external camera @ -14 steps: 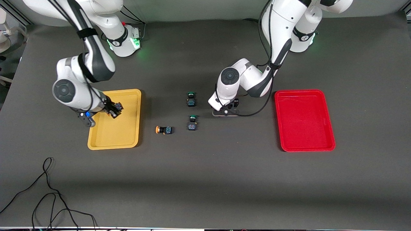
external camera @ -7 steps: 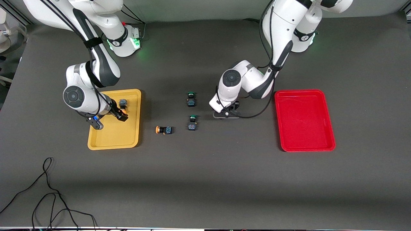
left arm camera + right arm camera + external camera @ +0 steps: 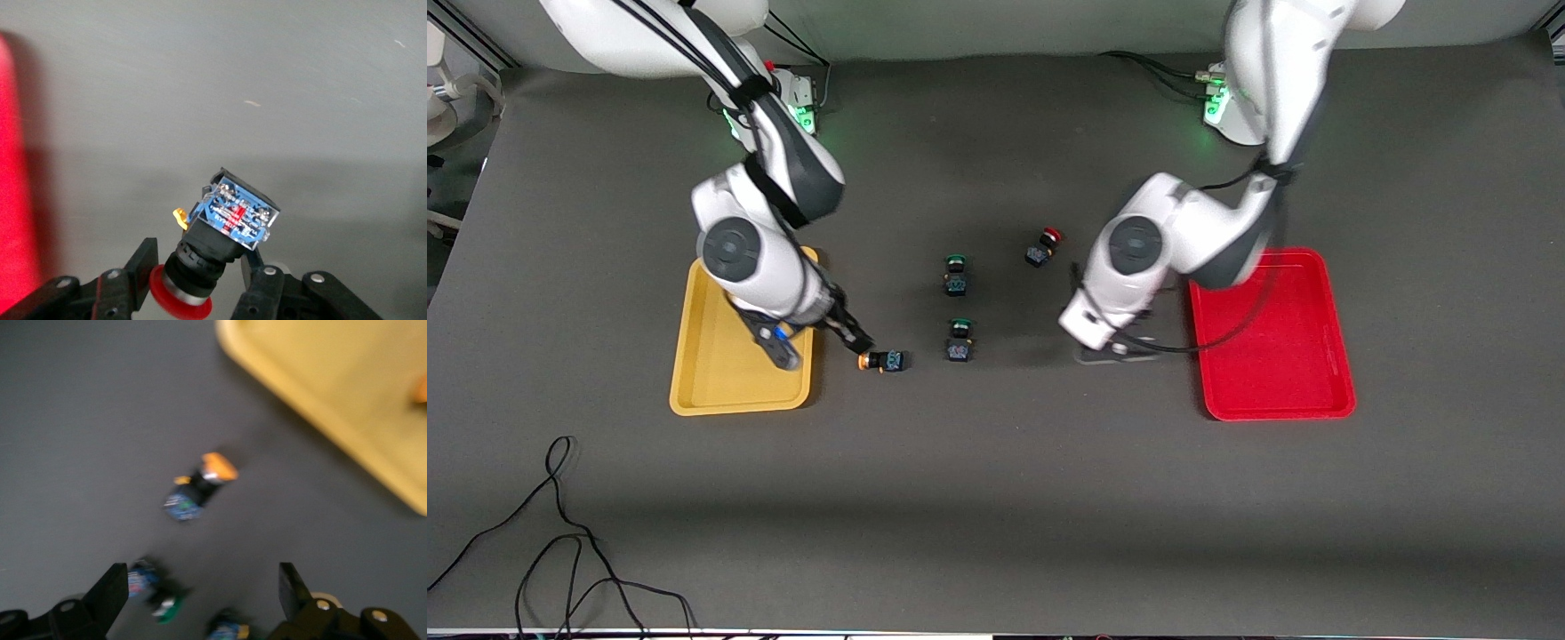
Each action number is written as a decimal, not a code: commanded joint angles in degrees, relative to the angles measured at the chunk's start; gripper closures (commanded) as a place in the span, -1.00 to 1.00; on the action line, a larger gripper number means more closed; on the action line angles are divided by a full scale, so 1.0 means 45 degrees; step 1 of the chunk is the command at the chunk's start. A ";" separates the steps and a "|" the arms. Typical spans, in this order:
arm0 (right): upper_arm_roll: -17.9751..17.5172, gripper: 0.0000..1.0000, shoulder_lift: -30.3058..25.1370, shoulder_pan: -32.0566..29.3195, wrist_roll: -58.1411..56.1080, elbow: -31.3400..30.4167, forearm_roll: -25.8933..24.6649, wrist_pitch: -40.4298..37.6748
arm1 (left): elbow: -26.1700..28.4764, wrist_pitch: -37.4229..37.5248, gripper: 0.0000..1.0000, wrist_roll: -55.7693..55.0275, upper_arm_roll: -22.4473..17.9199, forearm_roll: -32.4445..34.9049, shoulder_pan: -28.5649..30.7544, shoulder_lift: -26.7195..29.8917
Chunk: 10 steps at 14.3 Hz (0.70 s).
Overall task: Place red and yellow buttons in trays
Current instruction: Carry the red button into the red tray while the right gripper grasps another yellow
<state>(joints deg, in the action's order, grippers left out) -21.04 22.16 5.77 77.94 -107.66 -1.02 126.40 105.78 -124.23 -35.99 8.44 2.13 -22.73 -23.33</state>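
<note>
Left fingers (image 3: pixel 257 283) around red button (image 3: pixel 217 243)

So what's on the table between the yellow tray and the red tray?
In the front view, between the yellow tray and red tray: one orange-capped button, two green-capped buttons, one red-capped button.

red tray (image 3: pixel 1272 338), yellow tray (image 3: pixel 711 373), green-capped switches (image 3: pixel 957 276).

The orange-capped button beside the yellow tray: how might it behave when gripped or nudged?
The orange-capped button lies on its side, so its round cap may let it roll. Its hard-looking body probably stays stiff. Tiny, it is likely light.
</note>
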 commanded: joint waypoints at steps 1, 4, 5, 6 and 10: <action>0.0027 -1.00 0.2297 -0.0266 0.1169 0.1308 -0.0397 0.1338 | 0.0710 0.1391 1.00 0.2287 0.0117 -0.0043 0.1920 0.1315; 0.0027 -1.00 0.3062 -0.0266 0.3747 0.1347 -0.1002 0.1539 | 0.1665 0.1337 1.00 0.5351 0.0137 -0.0063 0.4419 0.1591; 0.0027 -1.00 0.3140 -0.0266 0.4200 0.1289 -0.1138 0.1539 | 0.2055 0.1162 1.00 0.6154 0.0117 -0.0063 0.5045 0.1591; 0.0027 -1.00 0.3219 -0.0266 0.4495 0.1211 -0.1159 0.1520 | 0.2485 0.0774 1.00 0.6742 0.0117 -0.0063 0.5612 0.1591; 0.0027 -0.99 0.3706 -0.0149 0.5199 0.0898 -0.1159 0.1848 | 0.5004 -0.2172 1.00 0.7275 0.0098 -0.0063 0.6340 0.1572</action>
<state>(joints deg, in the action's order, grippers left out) -20.66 37.57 4.67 97.74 -103.66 -4.76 133.78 121.83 -127.98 -3.97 7.97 2.12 5.31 -18.06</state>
